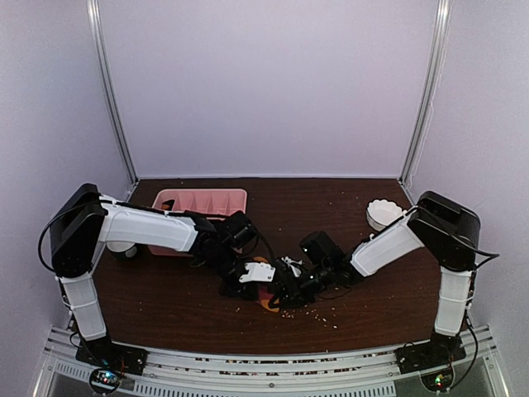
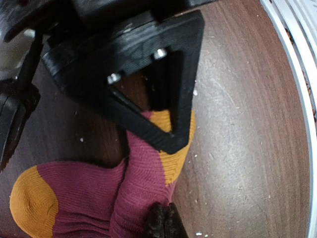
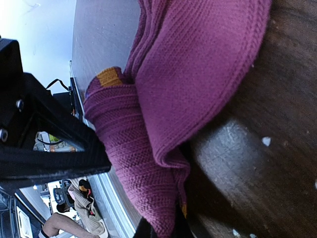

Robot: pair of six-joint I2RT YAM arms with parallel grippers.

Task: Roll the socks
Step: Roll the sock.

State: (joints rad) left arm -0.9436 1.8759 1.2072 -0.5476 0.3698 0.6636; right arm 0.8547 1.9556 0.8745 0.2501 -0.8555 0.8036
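The socks (image 2: 94, 198) are dark red knit with orange ends and lie bunched on the brown table. In the top view orange bits and a dark red patch of the socks (image 1: 269, 304) show beneath the two wrists. My left gripper (image 2: 165, 222) is shut, its tips pinching a raised fold at the socks' right edge. My right gripper (image 3: 163, 232) is shut on a hanging fold of the socks (image 3: 198, 74), whose cloth runs down between its fingers. Both grippers meet at the table's middle, left gripper (image 1: 263, 288) beside right gripper (image 1: 281, 294).
A pink tray (image 1: 169, 200) sits at the back left and a white bowl (image 1: 383, 213) at the back right. Crumbs are scattered over the table (image 1: 331, 318). The right gripper's black triangular frame (image 2: 185, 74) hangs just above the socks.
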